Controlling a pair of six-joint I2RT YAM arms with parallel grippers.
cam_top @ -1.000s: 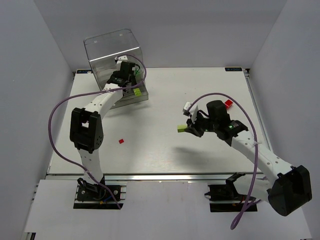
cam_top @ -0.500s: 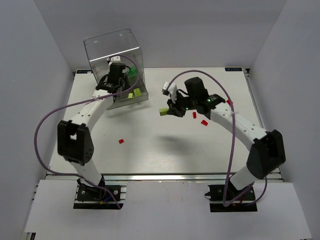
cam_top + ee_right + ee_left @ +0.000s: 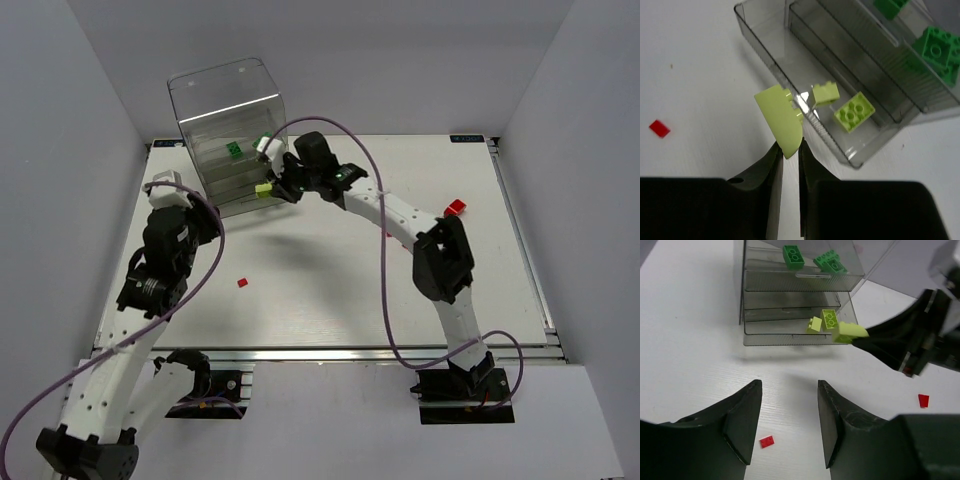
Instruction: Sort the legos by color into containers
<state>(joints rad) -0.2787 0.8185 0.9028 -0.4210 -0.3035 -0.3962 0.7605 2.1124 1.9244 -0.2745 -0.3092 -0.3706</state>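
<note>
My right gripper is shut on a pale yellow-green brick and holds it just at the front rim of the pulled-out bottom drawer of the clear cabinet. Two yellow-green bricks lie in that drawer. Dark green bricks lie in an upper drawer. In the top view the held brick is at the cabinet's front right corner. My left gripper is open and empty, raised in front of the cabinet, with a red brick on the table below it.
Red bricks lie on the table at mid-left and at the right. The right arm stretches across the middle of the table. The left arm's purple cable loops beside the cabinet. Grey walls enclose the table.
The right arm swung left across the table, carrying the yellow-green brick to the cabinet's bottom drawer. The left gripper drew back from the cabinet toward the near left.
</note>
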